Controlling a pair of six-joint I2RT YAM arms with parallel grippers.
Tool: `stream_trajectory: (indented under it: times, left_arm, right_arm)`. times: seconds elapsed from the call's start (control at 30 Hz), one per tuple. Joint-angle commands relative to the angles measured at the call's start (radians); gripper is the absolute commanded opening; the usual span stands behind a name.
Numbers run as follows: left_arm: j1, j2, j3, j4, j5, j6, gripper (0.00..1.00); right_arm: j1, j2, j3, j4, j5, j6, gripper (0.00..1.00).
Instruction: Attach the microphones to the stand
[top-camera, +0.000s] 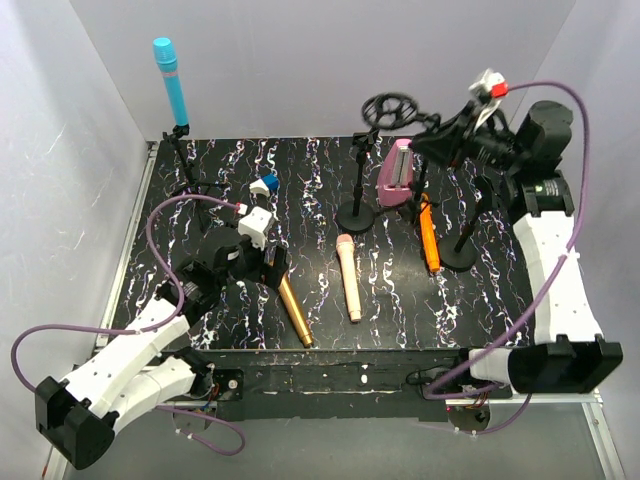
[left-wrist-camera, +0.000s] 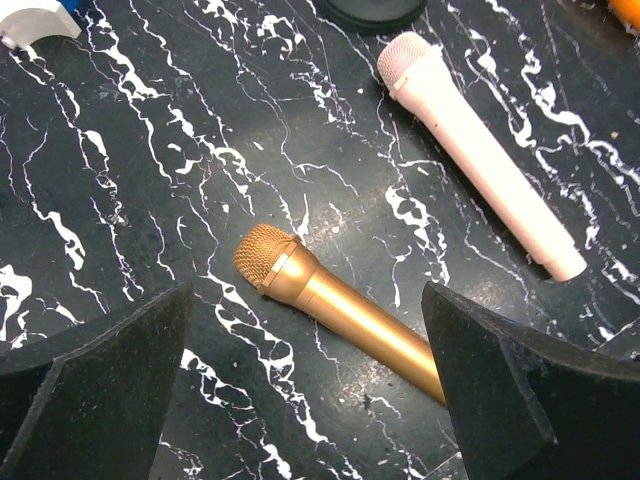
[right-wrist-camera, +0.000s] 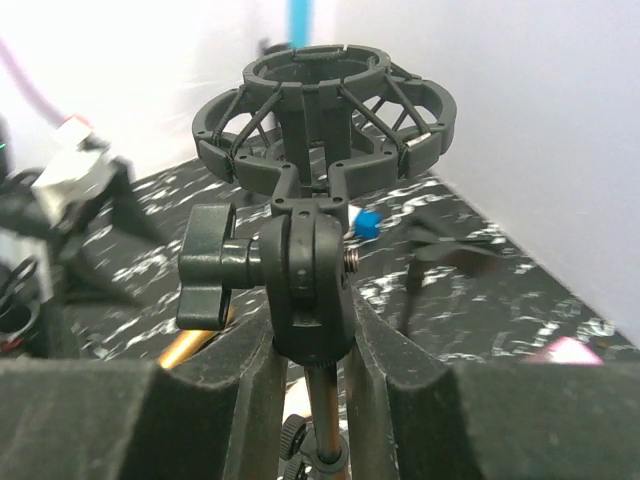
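- top external view is the only one that takes in the whole surface (top-camera: 200, 300) and all four mics together.
- stand (right-wrist-camera: 312, 290): only the right wrist view shows its ring cradle and side knob close up. the right hand (right-wrist-camera: 312, 352) has its pads closed against the neck just under the knob and appears to grip it. from above, the arm hides that contact.
- left hand (left-wrist-camera: 305, 300): spread wide and holding nothing. it hovers over the gold mic with one pad on each side, both clear of it.
- blue mic (top-camera: 171, 82): already upright, head up, on the left stand (top-camera: 185, 160) at the far left. the right wrist view catches only a blurred strip of it.
- gold mic (left-wrist-camera: 330, 305): lies flat at the near left. the barrel looks hard, smooth and round, and probably light, so it may roll or slip under the pads. i would take it across the middle of the barrel, below the mesh head, which looks as if it could dent.
- pink mic (left-wrist-camera: 480, 150): lies flat just beside the gold one, not touching it, head toward the far side. it should handle the same way.
- orange mic (top-camera: 428, 232): lies flat between two stand bases. it is seen whole only from above; the left wrist view shows just a sliver at its corner.
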Motion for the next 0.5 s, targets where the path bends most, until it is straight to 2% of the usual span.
stream_trajectory:
  times: [0.0,0.23,0.47]
  left_arm:
    - [0.003,-0.053,-0.009,0.021,-0.031,-0.107,0.98]
    - [0.003,-0.142,-0.068,0.026,0.013,-0.365,0.98]
    - [0.003,-0.187,-0.096,0.009,0.055,-0.482,0.98]
  right_arm:
    - [0.103,-0.098,-0.063,-0.188,-0.032,-0.185,0.01]
    - [0.175,-0.152,-0.263,-0.176,-0.012,-0.25,0.01]
    - [0.199,-0.152,-0.428,-0.043,0.015,-0.277,0.01]
